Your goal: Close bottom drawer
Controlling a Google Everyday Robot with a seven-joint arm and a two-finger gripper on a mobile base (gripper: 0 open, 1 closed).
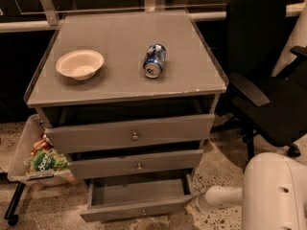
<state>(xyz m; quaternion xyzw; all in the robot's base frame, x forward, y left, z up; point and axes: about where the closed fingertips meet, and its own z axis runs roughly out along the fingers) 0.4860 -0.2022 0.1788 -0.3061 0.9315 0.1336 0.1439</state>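
Three grey drawers are seen in the front of the desk [120, 83], each pulled out to some degree. The bottom drawer [136, 198] is drawn out farthest, below the desk's front edge, with its inside exposed and its small round knob [143, 213] facing forward. The pincer [195, 206] is found at the end of a white arm [225, 197], low down beside the bottom drawer's right front corner. Whether it is open or closed cannot be told. A white bowl [79, 64] is set near the desk's left edge, and a can [154, 60] is laid on its side near the middle.
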